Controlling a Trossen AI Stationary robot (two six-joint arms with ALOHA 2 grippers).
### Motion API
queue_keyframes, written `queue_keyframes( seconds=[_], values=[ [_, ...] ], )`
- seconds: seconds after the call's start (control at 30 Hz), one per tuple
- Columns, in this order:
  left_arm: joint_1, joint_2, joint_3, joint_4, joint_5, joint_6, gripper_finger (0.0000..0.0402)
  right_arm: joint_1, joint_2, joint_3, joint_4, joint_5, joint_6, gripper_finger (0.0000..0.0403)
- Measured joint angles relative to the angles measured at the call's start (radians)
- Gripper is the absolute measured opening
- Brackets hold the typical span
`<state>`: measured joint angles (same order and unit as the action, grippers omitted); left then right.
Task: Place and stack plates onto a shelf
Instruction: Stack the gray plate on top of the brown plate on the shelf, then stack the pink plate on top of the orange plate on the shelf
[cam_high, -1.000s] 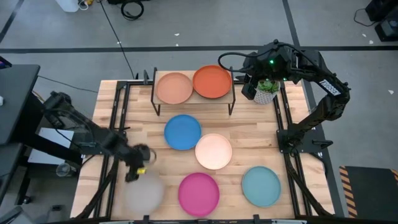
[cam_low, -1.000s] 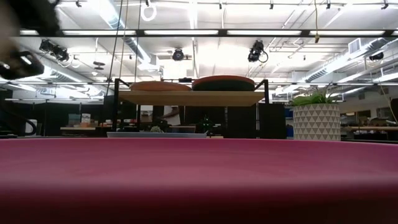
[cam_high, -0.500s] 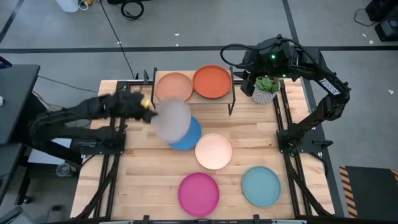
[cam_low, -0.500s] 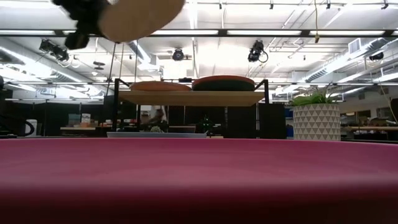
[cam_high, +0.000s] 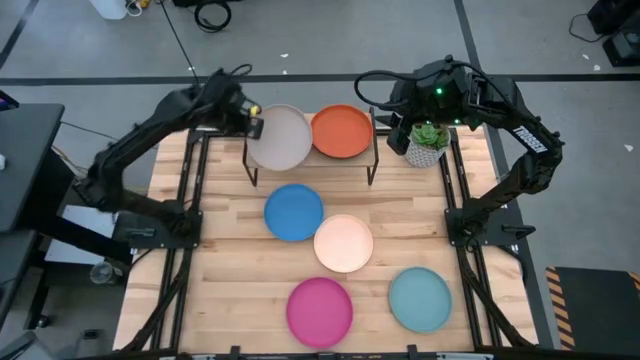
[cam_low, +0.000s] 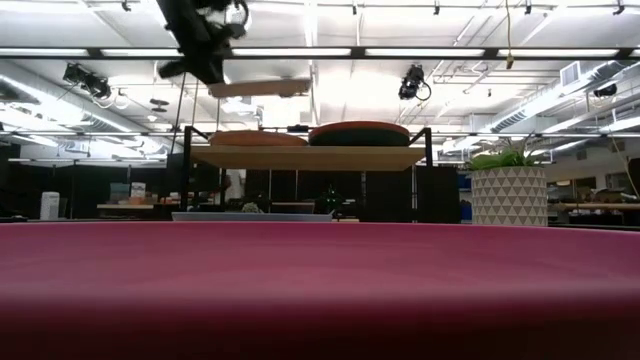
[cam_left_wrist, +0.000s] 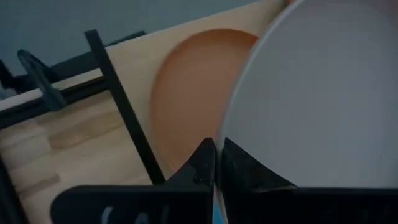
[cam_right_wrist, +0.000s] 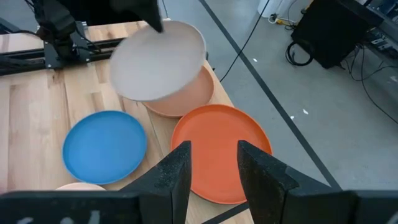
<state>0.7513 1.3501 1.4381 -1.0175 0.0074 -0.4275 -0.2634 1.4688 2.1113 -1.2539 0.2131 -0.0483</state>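
My left gripper (cam_high: 252, 122) is shut on the grey plate (cam_high: 283, 137), which it holds over the shelf's left half (cam_low: 310, 155). The tan plate (cam_left_wrist: 193, 93) lies on the shelf just below it. The orange plate (cam_high: 341, 131) lies on the shelf's right half. In the low view the grey plate (cam_low: 260, 88) shows edge-on, level, clear above the tan plate (cam_low: 258, 138). My right gripper (cam_right_wrist: 214, 171) is open and empty, above the shelf's right end (cam_high: 398, 135). The dark teal plate is not in view. My left gripper pinches the grey plate's rim (cam_left_wrist: 231, 134) between its two fingers, on the side toward the table's left. The fingers (cam_left_wrist: 202, 163) come in from the table's left, angled steeply down. The plate is lifted clear, about level, over the tan plate.
The blue (cam_high: 294, 212), cream (cam_high: 343, 243), magenta (cam_high: 320, 311) and light teal (cam_high: 420, 299) plates lie flat on the tabletop. A potted plant (cam_high: 428, 143) stands right of the shelf, beside my right gripper. Black shelf legs (cam_left_wrist: 118, 99) rise at the shelf's ends.
My left gripper has lifted the grey plate from the table's near left corner. It has carried the plate up and toward the far edge, past the blue plate, to above the tan plate on the shelf. The plate now hangs level.
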Motion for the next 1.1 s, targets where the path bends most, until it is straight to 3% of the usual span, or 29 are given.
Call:
queue_keyframes(
  seconds=[0.2, 0.53, 0.87, 1.1],
  values=[
    [0.083, 0.14, 0.068, -0.033, 0.022, 0.109, 0.0014, 0.0, 0.0, 0.0, 0.001, 0.0, 0.0, 0.0135],
    [0.115, 0.208, 0.069, -0.033, 0.062, 0.177, 0.0026, 0.0, 0.0, 0.0, 0.001, 0.001, 0.004, 0.0135],
    [0.139, 0.181, 0.069, 0.008, 0.081, 0.177, 0.0144, 0.0, 0.0, 0.0, 0.004, 0.001, 0.004, 0.0135],
    [0.122, 0.126, 0.069, 0.106, 0.291, 0.306, 0.0172, 0.0, 0.0, 0.0, 0.004, 0.001, 0.003, 0.0135]
  ],
)
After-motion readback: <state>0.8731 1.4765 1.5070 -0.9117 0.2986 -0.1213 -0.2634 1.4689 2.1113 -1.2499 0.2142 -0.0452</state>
